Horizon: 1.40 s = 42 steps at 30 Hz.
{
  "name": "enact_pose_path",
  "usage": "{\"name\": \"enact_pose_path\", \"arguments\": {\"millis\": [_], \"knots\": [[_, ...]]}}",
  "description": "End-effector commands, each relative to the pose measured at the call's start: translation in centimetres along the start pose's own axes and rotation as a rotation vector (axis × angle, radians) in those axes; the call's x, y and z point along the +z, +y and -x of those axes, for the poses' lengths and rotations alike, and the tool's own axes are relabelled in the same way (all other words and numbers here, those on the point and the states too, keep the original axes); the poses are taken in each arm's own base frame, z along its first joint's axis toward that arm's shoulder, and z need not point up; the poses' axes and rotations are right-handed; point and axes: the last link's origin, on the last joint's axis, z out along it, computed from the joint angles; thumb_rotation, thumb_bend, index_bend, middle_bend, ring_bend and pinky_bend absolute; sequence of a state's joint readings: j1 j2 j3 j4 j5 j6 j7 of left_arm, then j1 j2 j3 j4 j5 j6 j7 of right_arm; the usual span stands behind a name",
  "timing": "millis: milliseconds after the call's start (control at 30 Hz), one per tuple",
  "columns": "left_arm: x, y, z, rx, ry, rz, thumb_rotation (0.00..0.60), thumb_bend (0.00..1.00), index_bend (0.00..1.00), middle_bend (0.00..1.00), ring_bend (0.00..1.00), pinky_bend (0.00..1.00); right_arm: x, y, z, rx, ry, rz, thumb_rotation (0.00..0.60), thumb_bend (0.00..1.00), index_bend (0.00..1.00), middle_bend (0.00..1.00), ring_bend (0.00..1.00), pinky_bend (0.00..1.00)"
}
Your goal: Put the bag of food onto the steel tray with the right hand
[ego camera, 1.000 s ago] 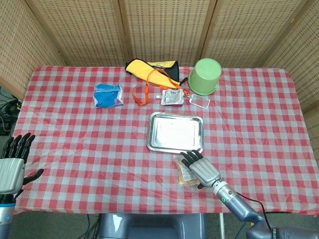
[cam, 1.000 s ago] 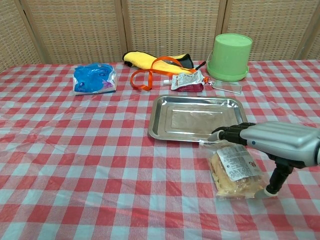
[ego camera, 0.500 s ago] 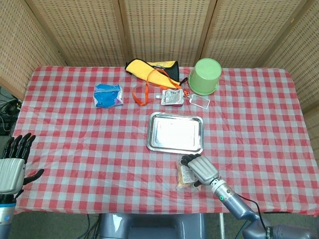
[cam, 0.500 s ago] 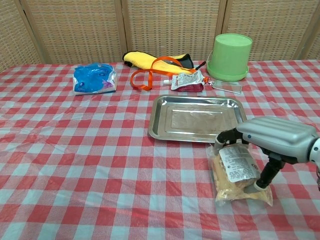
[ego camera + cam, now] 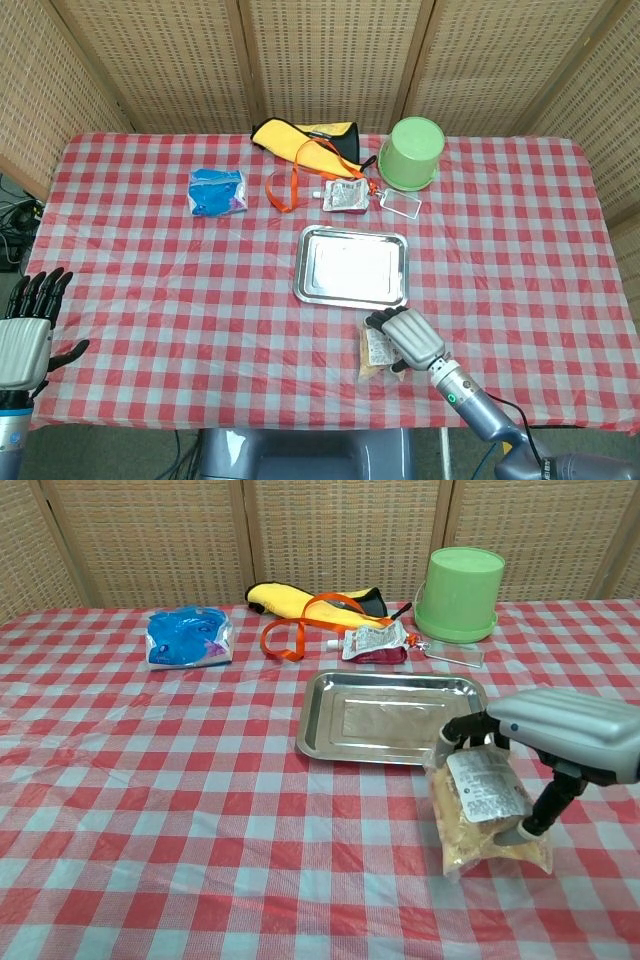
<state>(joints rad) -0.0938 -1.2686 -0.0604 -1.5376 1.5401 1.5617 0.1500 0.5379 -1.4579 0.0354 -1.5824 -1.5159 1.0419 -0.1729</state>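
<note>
1. Right hand has its fingers curled over the top of the bag of food with the thumb against its side, so it holds the bag.
2. Since a second ago the bag has tipped up from lying flat; its far end now looks raised off the bench, a sign the lift has begun.
3. It hangs near the bench's front edge, just in front of the steel tray, not yet over it.
4. A short carry toward the bench's middle is probably next.
5. Left hand holds nothing, fingers spread, off the front left corner.
</note>
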Motion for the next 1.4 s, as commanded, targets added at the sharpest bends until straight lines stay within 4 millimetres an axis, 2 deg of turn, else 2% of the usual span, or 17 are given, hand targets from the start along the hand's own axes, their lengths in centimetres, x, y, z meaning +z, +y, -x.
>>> {"name": "enact_pose_path", "arguments": {"millis": [33, 233, 400, 833, 1000, 1067, 1133, 1167, 1233, 1267, 1333, 1400], "knots": [[0.0, 0.0, -0.1, -0.002, 0.002, 0.001, 0.6, 0.07, 0.0, 0.0, 0.0, 0.0, 0.3, -0.1, -1.8, -0.017, 0.037, 0.0, 0.6, 0.13, 0.58, 0.45, 0.4, 0.5], [0.0, 0.0, 0.0, 0.001, -0.005, 0.003, 0.6, 0.07, 0.0, 0.0, 0.0, 0.0, 2.1, -0.3, -4.4, -0.031, 0.065, 0.01, 0.6, 0.13, 0.58, 0.45, 0.4, 0.5], [0.2, -0.1, 0.1, 0.004, -0.007, -0.004, 0.6, 0.07, 0.0, 0.0, 0.0, 0.0, 5.2, -0.3, -6.0, -0.031, 0.076, 0.028, 0.6, 0.13, 0.59, 0.45, 0.4, 0.5], [0.8, -0.5, 0.3, -0.006, -0.022, -0.024, 0.6, 0.07, 0.0, 0.0, 0.0, 0.0, 12.4, -0.5, -7.3, -0.024, 0.06, 0.058, 0.6, 0.13, 0.58, 0.44, 0.4, 0.49], [1.0, -0.8, 0.5, -0.009, -0.032, -0.033, 0.6, 0.07, 0.0, 0.0, 0.0, 0.0, 14.3, 0.1, -7.4, -0.028, 0.06, 0.085, 0.6, 0.13, 0.58, 0.42, 0.4, 0.44], [1.1, -0.9, 0.4, -0.01, -0.03, -0.037, 0.6, 0.07, 0.0, 0.0, 0.0, 0.0, 14.7, 0.4, -7.4, -0.04, 0.062, 0.096, 0.6, 0.13, 0.57, 0.42, 0.39, 0.37], [1.1, -1.0, 0.4, -0.014, -0.027, -0.042, 0.6, 0.07, 0.0, 0.0, 0.0, 0.0, 15.0, 0.8, -7.4, -0.052, 0.06, 0.109, 0.6, 0.13, 0.53, 0.37, 0.34, 0.23], [1.1, -1.0, 0.3, -0.016, -0.024, -0.044, 0.6, 0.07, 0.0, 0.0, 0.0, 0.0, 15.2, 1.0, -7.3, -0.055, 0.055, 0.115, 0.6, 0.13, 0.48, 0.31, 0.28, 0.15], [1.1, -1.1, 0.2, -0.019, -0.021, -0.046, 0.6, 0.07, 0.0, 0.0, 0.0, 0.0, 15.4, 1.5, -7.2, -0.062, 0.042, 0.131, 0.6, 0.12, 0.37, 0.2, 0.16, 0.03], [1.1, -1.1, 0.2, -0.019, -0.022, -0.046, 0.6, 0.07, 0.0, 0.0, 0.0, 0.0, 15.4, 1.7, -7.2, -0.064, 0.037, 0.138, 0.6, 0.12, 0.3, 0.14, 0.1, 0.01], [1.1, -1.1, 0.2, -0.018, -0.026, -0.045, 0.6, 0.07, 0.0, 0.0, 0.0, 0.0, 15.3, 2.1, -7.1, -0.067, 0.025, 0.154, 0.6, 0.12, 0.21, 0.05, 0.02, 0.0], [1.1, -1.1, 0.3, -0.018, -0.028, -0.044, 0.6, 0.07, 0.0, 0.0, 0.0, 0.0, 15.0, 2.3, -7.0, -0.073, 0.009, 0.168, 0.6, 0.12, 0.15, 0.01, 0.0, 0.0]]}}
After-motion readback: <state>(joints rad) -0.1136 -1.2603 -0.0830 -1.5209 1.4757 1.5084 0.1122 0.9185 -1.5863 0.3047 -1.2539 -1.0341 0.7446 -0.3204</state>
